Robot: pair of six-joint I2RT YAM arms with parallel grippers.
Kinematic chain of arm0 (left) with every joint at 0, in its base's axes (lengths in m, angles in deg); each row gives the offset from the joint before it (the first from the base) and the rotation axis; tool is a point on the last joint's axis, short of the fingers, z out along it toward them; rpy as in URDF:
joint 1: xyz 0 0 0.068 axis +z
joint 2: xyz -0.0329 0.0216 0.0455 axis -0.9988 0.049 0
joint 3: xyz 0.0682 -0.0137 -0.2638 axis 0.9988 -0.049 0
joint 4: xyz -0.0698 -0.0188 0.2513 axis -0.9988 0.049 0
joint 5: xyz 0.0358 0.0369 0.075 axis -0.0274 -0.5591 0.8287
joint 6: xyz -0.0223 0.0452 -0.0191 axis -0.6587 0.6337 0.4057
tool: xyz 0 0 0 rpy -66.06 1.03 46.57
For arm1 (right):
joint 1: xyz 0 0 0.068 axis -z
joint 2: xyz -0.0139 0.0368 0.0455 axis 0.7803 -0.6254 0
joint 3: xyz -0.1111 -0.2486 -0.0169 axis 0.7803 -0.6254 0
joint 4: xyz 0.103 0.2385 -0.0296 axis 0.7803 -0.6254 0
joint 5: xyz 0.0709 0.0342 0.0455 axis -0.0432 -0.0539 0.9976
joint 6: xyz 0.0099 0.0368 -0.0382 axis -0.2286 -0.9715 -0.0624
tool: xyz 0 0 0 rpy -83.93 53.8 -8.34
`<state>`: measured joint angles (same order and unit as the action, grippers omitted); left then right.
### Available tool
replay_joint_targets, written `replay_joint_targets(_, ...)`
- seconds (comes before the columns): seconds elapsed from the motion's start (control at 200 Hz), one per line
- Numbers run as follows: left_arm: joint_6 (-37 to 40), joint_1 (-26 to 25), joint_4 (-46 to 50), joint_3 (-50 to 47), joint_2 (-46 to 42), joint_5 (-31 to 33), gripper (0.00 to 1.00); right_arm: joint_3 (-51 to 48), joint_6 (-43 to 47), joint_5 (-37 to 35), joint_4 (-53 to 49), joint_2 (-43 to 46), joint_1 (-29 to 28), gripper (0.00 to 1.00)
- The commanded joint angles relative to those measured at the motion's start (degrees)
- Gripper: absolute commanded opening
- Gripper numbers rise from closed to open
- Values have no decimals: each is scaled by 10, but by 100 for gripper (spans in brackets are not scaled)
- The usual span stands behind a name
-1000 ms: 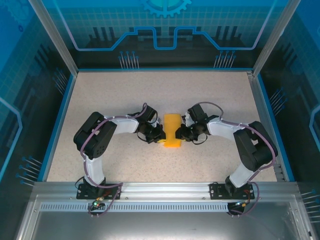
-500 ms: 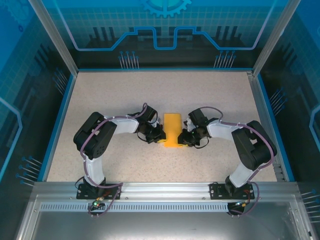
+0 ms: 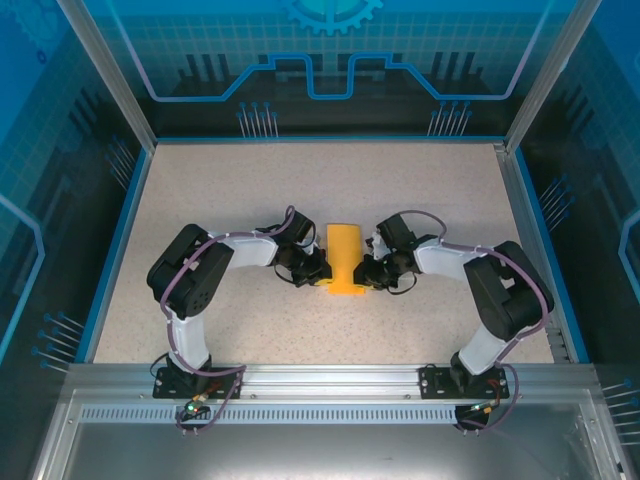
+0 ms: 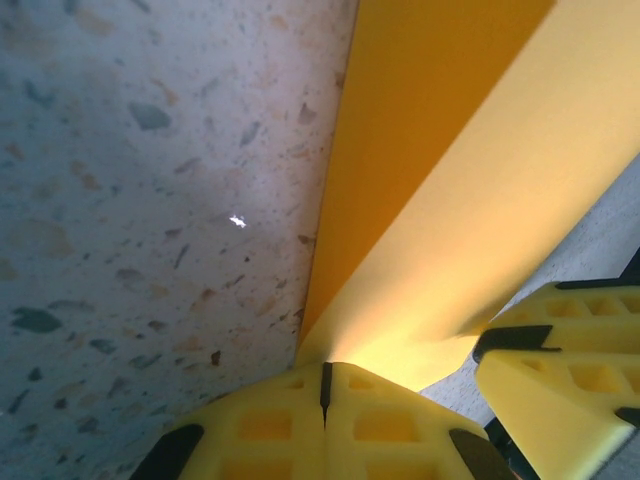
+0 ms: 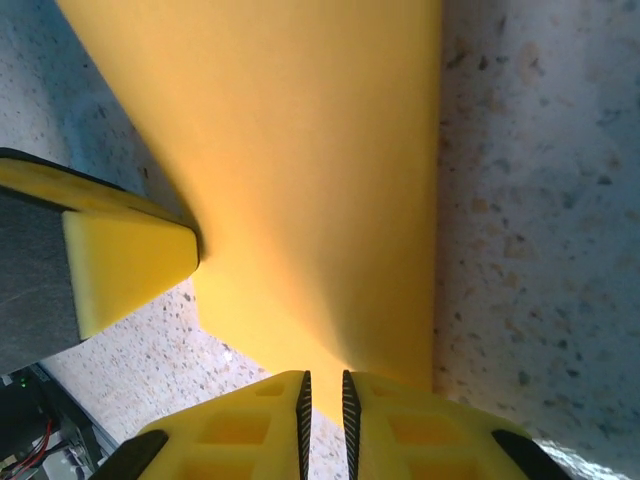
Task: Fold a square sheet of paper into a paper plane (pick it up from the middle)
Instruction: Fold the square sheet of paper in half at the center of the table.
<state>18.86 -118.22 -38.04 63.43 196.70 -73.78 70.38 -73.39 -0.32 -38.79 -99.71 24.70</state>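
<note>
Smooth matt folded paper [image 3: 345, 250] — speckled, stone-like tabletop [image 3: 230, 190] — yellow plastic fingers [image 4: 270, 428]

Robotics lab test cell. I work on a speckled tabletop [image 3: 230, 190] fenced by aluminium posts [image 3: 105, 72] and blue panels [image 3: 420, 50] printed with circuit graphics. My arms [image 3: 190, 275] are bolted to a metal rail [image 3: 330, 378].

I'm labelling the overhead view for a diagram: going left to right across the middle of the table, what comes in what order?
Left arm → left gripper → folded paper → right gripper → right arm.
</note>
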Motion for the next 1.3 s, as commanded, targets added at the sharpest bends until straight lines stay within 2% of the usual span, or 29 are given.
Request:
replay_joint_targets(0.0,-5,-17,71,-21,36,66,0,-7,-5,9,12,-18,4,19)
replay_joint_targets(0.22,-3,-16,72,-18,36,66,0,-40,8,7,14,-8,32,18)
replay_joint_targets(0.4,-3,-17,73,-17,37,66,0,1,2,29,34,23,35,19)
replay_joint_targets(0.65,-4,-16,75,-16,37,67,0,65,-10,22,75,-45,37,19)
replay_joint_targets(0.995,-2,-18,76,-20,34,66,0,64,6,13,99,-102,70,18)
replay_joint_targets(1.296,-2,-18,75,-20,32,65,0,78,1,31,96,-63,68,19)
